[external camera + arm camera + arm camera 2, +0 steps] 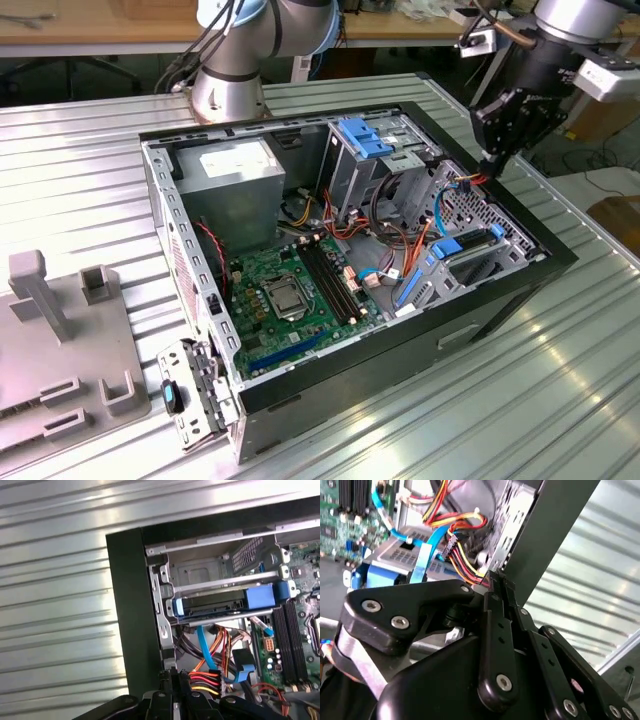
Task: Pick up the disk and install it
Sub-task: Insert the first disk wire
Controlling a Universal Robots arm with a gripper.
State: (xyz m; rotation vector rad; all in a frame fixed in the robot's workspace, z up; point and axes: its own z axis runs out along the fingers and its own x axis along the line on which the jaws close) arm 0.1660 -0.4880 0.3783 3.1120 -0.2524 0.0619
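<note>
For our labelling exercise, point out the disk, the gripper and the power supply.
disk [215, 602]: first wrist view, dark body.
gripper [489, 160]: exterior view, between its fingertips.
power supply [240, 200]: exterior view, grey side.

No label or print is legible anywhere on the computer case [400, 338].

- One computer case [500, 300]
- One disk [220, 602] in a blue carrier
- One gripper [488, 163]
- One green circuit board [290, 290]
- One grey power supply box [235, 185]
- One robot arm [235, 70]
</note>
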